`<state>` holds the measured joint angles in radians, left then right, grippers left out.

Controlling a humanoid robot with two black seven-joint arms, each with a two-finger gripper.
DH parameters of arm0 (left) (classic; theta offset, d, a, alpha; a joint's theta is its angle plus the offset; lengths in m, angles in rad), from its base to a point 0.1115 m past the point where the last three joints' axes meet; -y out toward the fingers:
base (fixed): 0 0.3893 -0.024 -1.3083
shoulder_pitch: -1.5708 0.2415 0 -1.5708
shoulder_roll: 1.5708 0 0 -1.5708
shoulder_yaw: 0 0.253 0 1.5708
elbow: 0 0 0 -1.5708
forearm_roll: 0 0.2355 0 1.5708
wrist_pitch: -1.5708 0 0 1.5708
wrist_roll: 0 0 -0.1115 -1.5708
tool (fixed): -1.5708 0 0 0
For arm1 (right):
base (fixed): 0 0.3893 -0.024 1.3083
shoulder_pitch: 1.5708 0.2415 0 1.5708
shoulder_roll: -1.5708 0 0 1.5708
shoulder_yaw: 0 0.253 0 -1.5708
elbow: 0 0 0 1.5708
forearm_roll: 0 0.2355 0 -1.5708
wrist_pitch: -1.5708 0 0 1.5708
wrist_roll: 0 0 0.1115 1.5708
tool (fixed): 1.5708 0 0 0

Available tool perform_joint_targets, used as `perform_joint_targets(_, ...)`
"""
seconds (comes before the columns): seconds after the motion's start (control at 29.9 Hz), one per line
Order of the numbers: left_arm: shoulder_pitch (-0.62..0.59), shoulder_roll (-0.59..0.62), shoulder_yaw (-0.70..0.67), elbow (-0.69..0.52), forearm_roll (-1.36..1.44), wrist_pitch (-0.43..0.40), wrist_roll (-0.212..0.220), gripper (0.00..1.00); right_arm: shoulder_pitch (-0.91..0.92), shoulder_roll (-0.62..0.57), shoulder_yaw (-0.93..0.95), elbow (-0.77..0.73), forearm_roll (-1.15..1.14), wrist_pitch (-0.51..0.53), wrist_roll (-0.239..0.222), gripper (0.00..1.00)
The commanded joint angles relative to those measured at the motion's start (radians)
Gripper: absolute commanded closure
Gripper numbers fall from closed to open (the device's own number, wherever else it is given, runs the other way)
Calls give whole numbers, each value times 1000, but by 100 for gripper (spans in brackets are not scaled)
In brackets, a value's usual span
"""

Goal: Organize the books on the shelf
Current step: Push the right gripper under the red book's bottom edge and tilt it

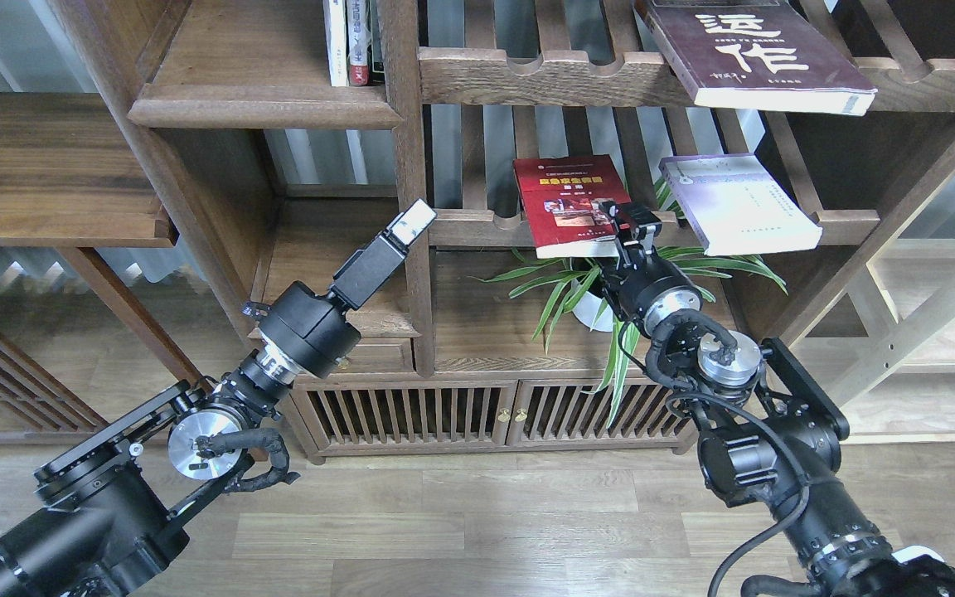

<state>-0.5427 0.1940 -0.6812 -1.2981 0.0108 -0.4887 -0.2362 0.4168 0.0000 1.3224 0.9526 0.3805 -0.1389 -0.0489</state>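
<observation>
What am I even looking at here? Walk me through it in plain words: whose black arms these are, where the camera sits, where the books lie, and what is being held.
The camera sits in a humanoid robot's head, looking forward and down at a walnut-coloured bookcase. The two black jointed arms are the robot's own.

The left hand is raised in front of an upright post of the bookcase, touching no book. The right hand reaches up to the near right corner of the red book; whether it has gripped it cannot be told.

The red book and the pale lavender book lie flat on a slatted shelf, above a potted plant. A larger maroon book lies on the slatted shelf above. The solid shelf at upper left holds a few thin upright books.
</observation>
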Motion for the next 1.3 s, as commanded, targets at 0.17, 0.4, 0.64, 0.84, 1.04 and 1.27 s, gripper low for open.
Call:
perform_joint_targets(0.17, 0, 1, 0, -1, 0, 0, 0, 2, 0, 0, -23, -3, -26, 2, 1, 47)
perform_joint_targets(0.4, 1, 2, 0, 0, 0, 0, 0, 2, 0, 0, -14, -12, -29, 4, 3, 61)
perform_joint_targets(0.64, 3, 2, 0, 0, 0, 0, 0, 2, 0, 0, -6, -18, -29, 5, 4, 71)
perform_joint_targets(0.84, 7, 2, -1, 11, 0, 0, -2, 2, -10, 0, -3, -28, -28, 137, 4, 90)
perform_joint_targets(1.04, 21, 2, -5, 29, -9, 0, -2, 2, -29, 0, -22, -77, -28, 356, 3, 96)
perform_joint_targets(1.27, 47, 2, -12, 46, -14, 0, -9, 2, -90, 0, -49, -69, -28, 490, 0, 96)
